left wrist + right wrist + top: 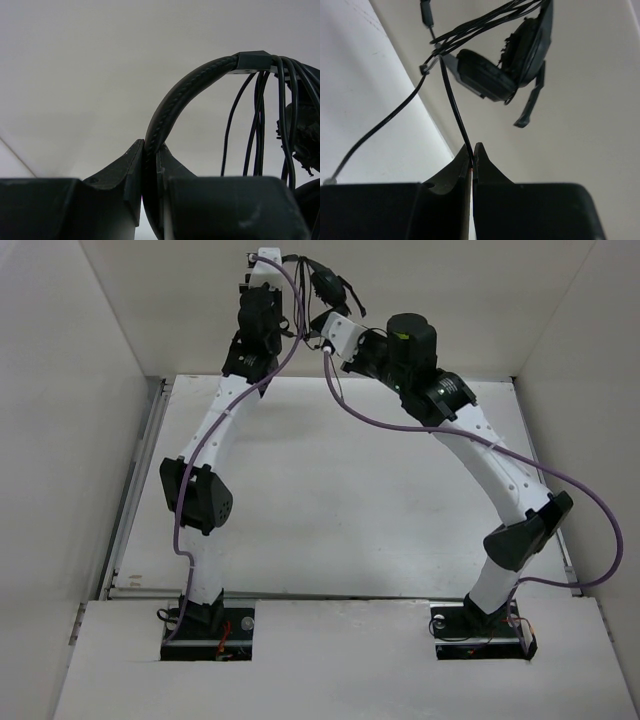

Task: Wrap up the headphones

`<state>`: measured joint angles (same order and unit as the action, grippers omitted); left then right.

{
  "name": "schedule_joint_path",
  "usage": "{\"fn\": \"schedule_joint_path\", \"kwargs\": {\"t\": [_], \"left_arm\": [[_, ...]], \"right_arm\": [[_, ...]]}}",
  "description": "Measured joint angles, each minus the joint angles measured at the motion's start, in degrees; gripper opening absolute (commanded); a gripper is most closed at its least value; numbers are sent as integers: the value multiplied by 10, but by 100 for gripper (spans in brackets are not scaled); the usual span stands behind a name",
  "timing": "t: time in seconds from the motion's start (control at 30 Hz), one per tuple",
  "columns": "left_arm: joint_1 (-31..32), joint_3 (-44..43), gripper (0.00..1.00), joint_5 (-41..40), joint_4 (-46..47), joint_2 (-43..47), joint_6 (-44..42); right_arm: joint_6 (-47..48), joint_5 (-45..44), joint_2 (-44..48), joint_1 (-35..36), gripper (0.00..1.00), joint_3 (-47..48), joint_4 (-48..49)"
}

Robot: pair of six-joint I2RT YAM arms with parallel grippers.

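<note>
Top view: the headphones point(327, 285) hang high above the table point(330, 500). Left wrist: the left claw point(150, 150) clamps the stiff headband point(172, 102), a firm hold. Right wrist: the right claw point(472, 150) pinches the thin cable point(451, 95), probably limp, light and easily snagged.

Headphones point(326, 284): stitched matt headband point(172, 107) (leathery), frayed earcup point(519, 47)

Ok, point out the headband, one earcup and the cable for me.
headband point(172, 105), left wrist view, on the padded arc
earcup point(485, 75), right wrist view, on the cushion
cable point(456, 107), right wrist view, on the taut strand
</note>
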<state>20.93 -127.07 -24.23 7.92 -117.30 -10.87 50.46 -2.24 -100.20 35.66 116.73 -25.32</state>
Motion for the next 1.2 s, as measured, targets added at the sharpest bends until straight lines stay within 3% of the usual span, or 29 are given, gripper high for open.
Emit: {"fn": "schedule_joint_path", "kwargs": {"t": [0.63, 0.93, 1.2], "left_arm": [[9, 49, 1, -2, 9, 0, 5], [53, 196, 1, 40, 6, 57, 11], [72, 270, 0, 113, -28, 141, 22]], "right_arm": [[37, -5, 1, 11, 0, 95, -12], [80, -27, -18, -32, 0, 96, 28], [119, -48, -36, -67, 0, 68, 98]]}}
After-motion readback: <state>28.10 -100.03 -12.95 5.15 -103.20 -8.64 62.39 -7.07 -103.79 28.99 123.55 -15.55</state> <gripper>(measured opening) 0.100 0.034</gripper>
